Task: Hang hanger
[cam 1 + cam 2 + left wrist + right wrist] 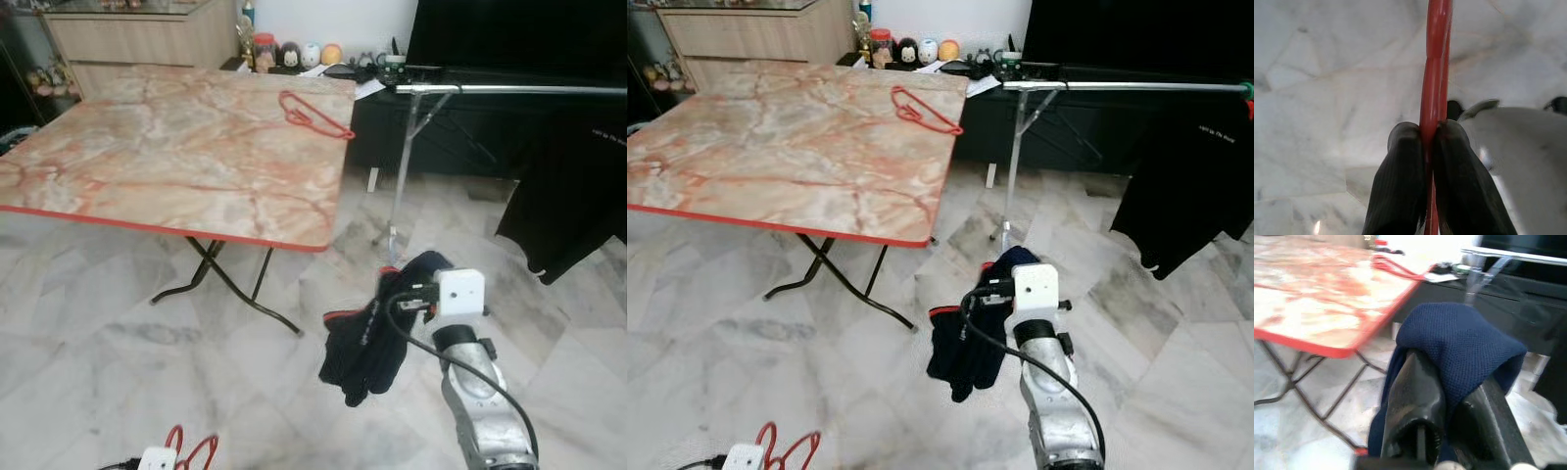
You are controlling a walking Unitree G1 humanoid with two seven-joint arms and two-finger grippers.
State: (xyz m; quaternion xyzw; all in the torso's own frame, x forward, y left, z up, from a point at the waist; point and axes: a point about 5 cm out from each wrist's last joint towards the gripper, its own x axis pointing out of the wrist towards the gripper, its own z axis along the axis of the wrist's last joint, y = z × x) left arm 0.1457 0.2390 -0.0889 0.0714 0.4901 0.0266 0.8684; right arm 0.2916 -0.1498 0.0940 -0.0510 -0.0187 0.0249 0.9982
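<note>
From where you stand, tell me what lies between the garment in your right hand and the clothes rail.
Nothing visible blocks it. The right hand holds the navy garment above bare floor, and the rail stands beyond it. The table sits off to the left.

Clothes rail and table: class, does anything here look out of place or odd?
Yes. A red hanger lies flat on the marble-patterned table instead of hanging on the rail. The right end effector holds a dark blue garment bunched up, not on a hanger. The left end effector grips another red hanger near the floor.
</note>
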